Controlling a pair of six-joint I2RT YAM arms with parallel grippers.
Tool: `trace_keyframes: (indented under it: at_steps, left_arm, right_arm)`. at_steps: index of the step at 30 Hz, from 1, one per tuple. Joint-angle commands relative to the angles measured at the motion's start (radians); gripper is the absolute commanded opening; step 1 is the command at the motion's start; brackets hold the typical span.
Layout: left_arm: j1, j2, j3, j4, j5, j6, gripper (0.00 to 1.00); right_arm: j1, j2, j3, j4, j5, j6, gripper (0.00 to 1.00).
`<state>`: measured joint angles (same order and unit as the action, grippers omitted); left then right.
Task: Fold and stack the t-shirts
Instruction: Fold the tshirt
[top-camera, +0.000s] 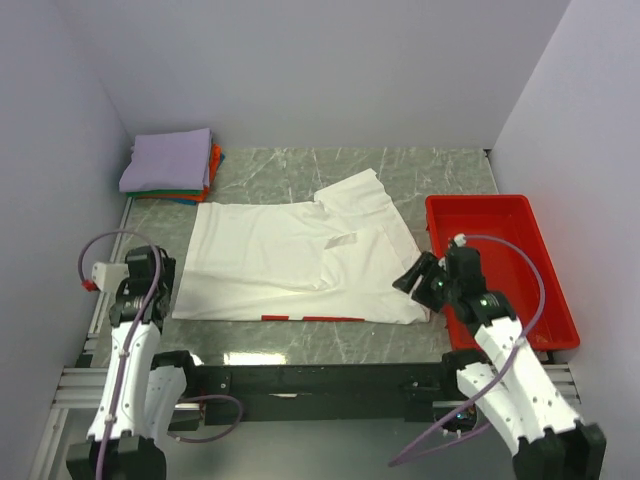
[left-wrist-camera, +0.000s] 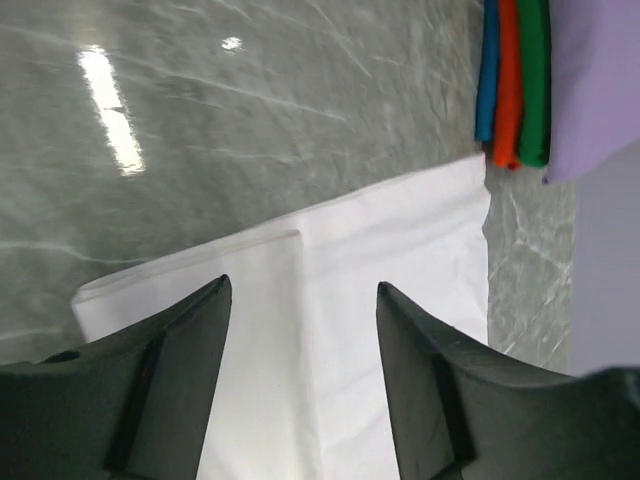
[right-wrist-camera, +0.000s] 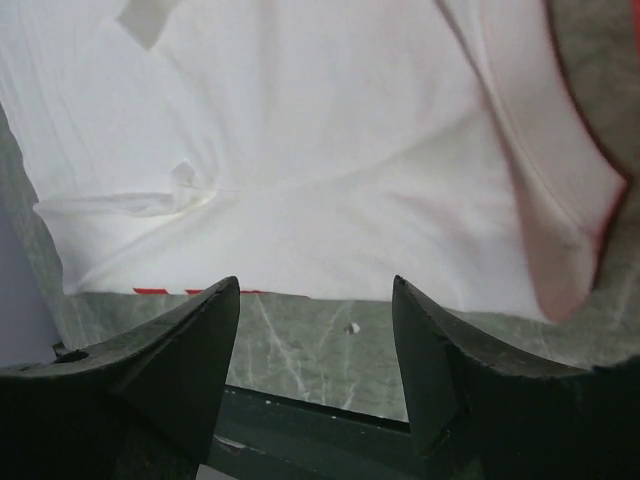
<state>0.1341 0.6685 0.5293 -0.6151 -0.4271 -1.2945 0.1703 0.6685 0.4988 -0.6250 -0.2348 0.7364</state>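
A white t-shirt (top-camera: 300, 262) lies half folded on the marble table, print side down, with a strip of red print showing at its near edge (top-camera: 310, 318). It also shows in the left wrist view (left-wrist-camera: 380, 270) and the right wrist view (right-wrist-camera: 320, 170). A stack of folded t-shirts (top-camera: 170, 163), lavender on top of orange, green and blue, sits at the back left and shows in the left wrist view (left-wrist-camera: 545, 80). My left gripper (top-camera: 150, 275) is open and empty over the shirt's left edge. My right gripper (top-camera: 415, 280) is open and empty at the shirt's near right corner.
A red plastic tray (top-camera: 500, 265) stands at the right, under my right arm. White walls close in the left, back and right. The table's near edge and a black rail (top-camera: 320, 380) run in front of the shirt.
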Motion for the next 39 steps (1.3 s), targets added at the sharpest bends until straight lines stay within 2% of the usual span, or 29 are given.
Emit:
trace_keyframes:
  at_steps: [1,3,8,10,13,18,19,24,33,39]
  left_arm:
    - [-0.002,0.118,0.044,0.133,0.088,0.104,0.64]
    - [-0.025,0.182,0.084,0.149,0.094,0.104,0.64]
    - [-0.102,0.436,0.266,0.158,-0.007,0.135,0.61]
    - [-0.109,0.561,0.329,0.166,-0.018,0.156,0.54]
    - [-0.12,0.73,0.457,0.17,-0.045,0.213,0.45]
    - [-0.128,0.966,0.684,0.184,-0.044,0.354,0.4]
    - [-0.16,1.034,0.713,0.189,-0.036,0.395,0.39]
    - [-0.177,1.238,0.894,0.132,-0.048,0.442,0.37]
    - [-0.177,1.459,1.11,0.089,-0.061,0.472,0.34]
    - [-0.165,1.549,1.225,0.052,-0.091,0.482,0.35]
  right_arm:
    - [0.119,0.176,0.136,0.165,0.106,-0.031,0.69]
    - [0.162,0.268,0.214,0.211,0.181,-0.032,0.69]
    - [0.179,0.576,0.369,0.33,0.201,-0.06,0.67]
    - [0.179,0.688,0.458,0.35,0.213,-0.074,0.67]
    - [0.167,0.816,0.576,0.363,0.212,-0.095,0.67]
    - [0.134,0.945,0.705,0.387,0.152,-0.111,0.66]
    - [0.127,0.979,0.721,0.384,0.14,-0.114,0.66]
    - [0.098,1.036,0.75,0.393,0.091,-0.13,0.65]
    - [0.048,1.045,0.701,0.43,0.032,-0.138,0.63]
    - [0.041,1.043,0.685,0.444,0.014,-0.137,0.63]
